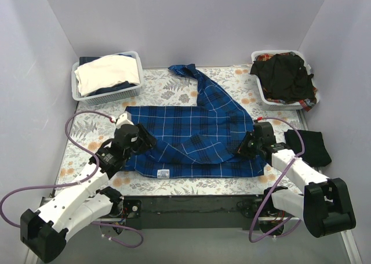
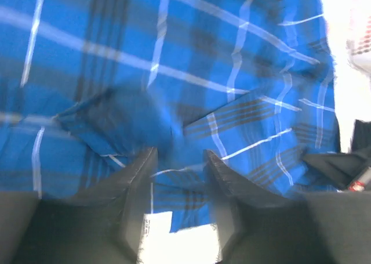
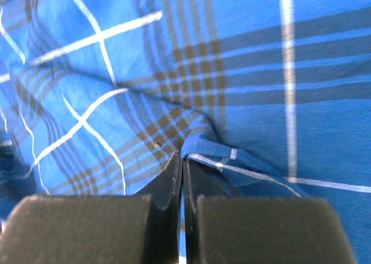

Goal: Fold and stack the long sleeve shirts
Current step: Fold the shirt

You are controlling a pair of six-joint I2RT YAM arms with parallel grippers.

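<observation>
The royal-blue plaid shirt lies spread across the middle of the table, one sleeve trailing toward the back and its white label at the front edge. My left gripper is at the shirt's left edge; in the left wrist view its jaws stand apart over the plaid cloth. My right gripper is at the shirt's right edge, shut on a thin fold of plaid in the right wrist view. A plain black shirt is bunched in the right basket.
A white lattice basket at the back left holds cream and dark cloth. The other basket is at the back right. A folded black cloth lies on the table beside my right arm. The tablecloth is floral.
</observation>
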